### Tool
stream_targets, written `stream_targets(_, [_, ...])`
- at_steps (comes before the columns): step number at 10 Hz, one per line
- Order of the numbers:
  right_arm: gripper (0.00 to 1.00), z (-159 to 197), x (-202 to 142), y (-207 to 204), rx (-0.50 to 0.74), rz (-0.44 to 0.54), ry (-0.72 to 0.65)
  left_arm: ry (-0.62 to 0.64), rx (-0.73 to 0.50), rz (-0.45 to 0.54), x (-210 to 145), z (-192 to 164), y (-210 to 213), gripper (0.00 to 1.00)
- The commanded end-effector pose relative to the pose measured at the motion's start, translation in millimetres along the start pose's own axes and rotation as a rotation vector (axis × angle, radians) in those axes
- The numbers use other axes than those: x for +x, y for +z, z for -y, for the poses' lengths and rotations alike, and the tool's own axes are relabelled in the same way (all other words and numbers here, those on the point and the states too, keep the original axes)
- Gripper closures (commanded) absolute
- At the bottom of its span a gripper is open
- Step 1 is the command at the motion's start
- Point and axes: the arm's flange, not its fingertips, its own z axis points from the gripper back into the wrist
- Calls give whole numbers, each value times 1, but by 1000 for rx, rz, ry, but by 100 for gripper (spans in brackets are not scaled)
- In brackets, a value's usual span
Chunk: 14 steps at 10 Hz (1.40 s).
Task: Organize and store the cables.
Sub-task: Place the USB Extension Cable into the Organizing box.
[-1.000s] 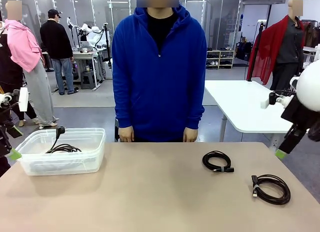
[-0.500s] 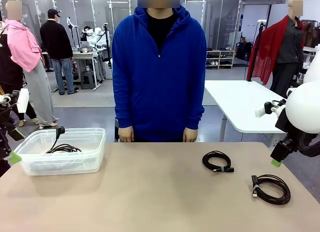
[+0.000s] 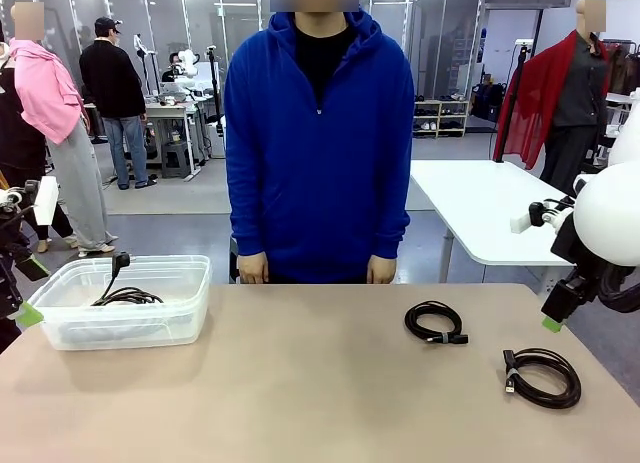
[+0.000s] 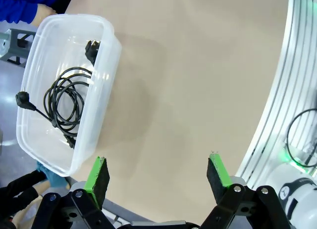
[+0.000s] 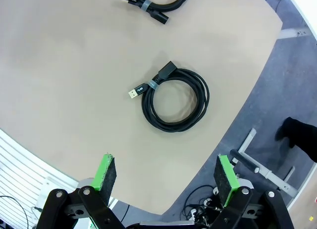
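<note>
Table (image 3: 300, 383) cables (image 3: 435, 322) unmoved, right claw (image 5: 165, 162) lowered

The right wrist view's top edge cuts the farther cable (image 5: 151, 7); in the front view the bin's (image 3: 130, 331) cloudy wall veils the stored cable's (image 3: 127, 297) lower coils; the picture's sides crop the left arm (image 3: 12, 245) and right arm (image 3: 610, 218).

Cable (image 4: 64, 103) in the bin (image 4: 113, 48)
The coiled black cable lies inside the clear bin at the table's (image 4: 198, 80) edge; the left gripper (image 4: 157, 172) gapes empty.
</note>
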Motion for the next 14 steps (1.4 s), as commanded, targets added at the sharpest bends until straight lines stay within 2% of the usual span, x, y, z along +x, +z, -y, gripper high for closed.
stream_targets(1, [0, -1, 7, -11, 21, -16, -50, 0, 6, -7, 1, 0, 1, 0])
stream_targets(3, [0, 0, 13, -31, 18, -46, -129, 0, 6, -7, 1, 0, 1, 0])
stream_targets(4, [0, 0, 14, -36, 51, -46, -145, 0, 6, -7, 1, 0, 1, 0])
stream_targets(6, [0, 4, 17, -43, 59, -31, -258, 0, 6, -7, 1, 0, 1, 0])
stream_targets(11, [0, 3, 33, -60, 50, -61, -293, 0, 6, -7, 1, 0, 1, 0])
stream_targets(14, [0, 5, 35, -91, 68, -83, -324, 0, 6, -7, 1, 0, 1, 0])
